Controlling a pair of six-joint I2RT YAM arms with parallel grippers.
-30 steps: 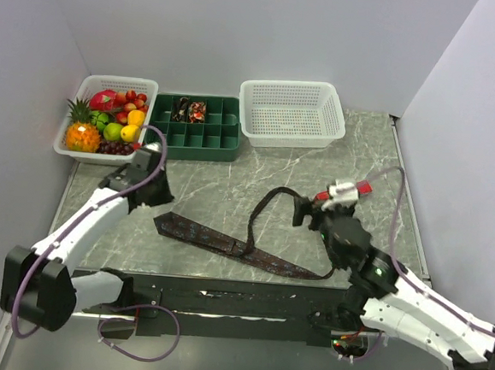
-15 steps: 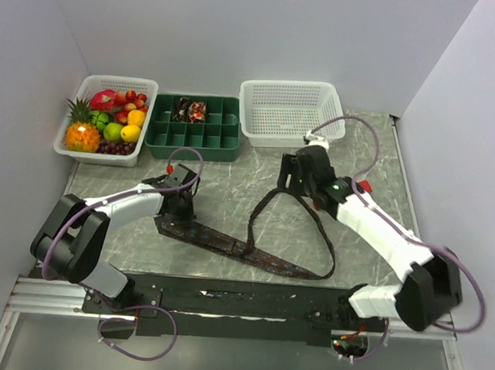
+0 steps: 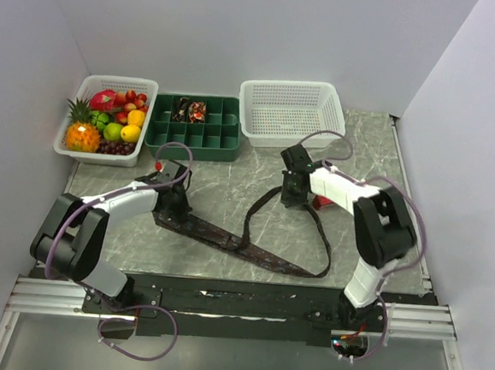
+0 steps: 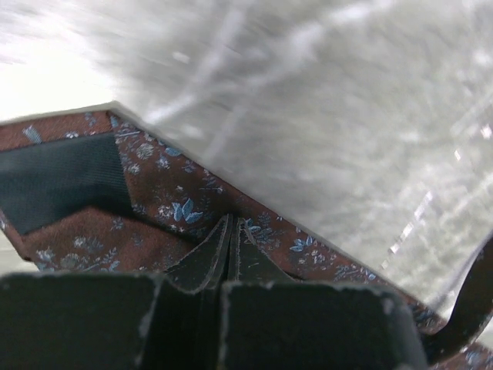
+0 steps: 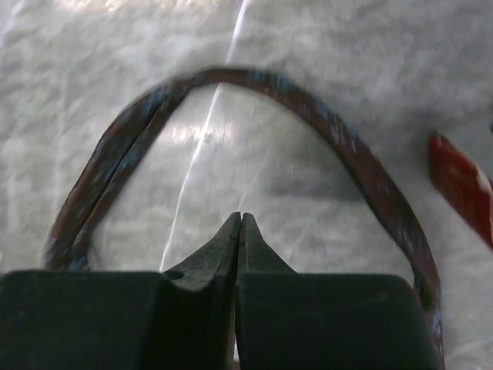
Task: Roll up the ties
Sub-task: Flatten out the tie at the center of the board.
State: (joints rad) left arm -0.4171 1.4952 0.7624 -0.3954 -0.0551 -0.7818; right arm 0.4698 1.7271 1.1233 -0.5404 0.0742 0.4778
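One dark brown tie (image 3: 226, 239) with small blue flowers lies on the marble table, wide end at the left, its narrow part looping up toward the middle. My left gripper (image 3: 175, 207) is at the wide end. In the left wrist view its tips (image 4: 231, 222) are shut and rest on the patterned fabric (image 4: 177, 193), with nothing seen between them. My right gripper (image 3: 291, 197) is at the top of the loop. The right wrist view shows it (image 5: 240, 217) shut over bare table inside the arc of the tie (image 5: 339, 131). Rolled ties (image 3: 190, 109) sit in the green tray.
A small red bar (image 3: 322, 202) (image 5: 461, 185) lies just right of my right gripper. Along the back stand a white basket of fruit (image 3: 118, 81), a green compartment tray (image 3: 190, 151) and a white mesh basket (image 3: 289, 86). Walls close in on both sides.
My right arm came down to the tie's loop and its jaws shut. My left gripper moved onto the wide end and shut; the tie shifted slightly.
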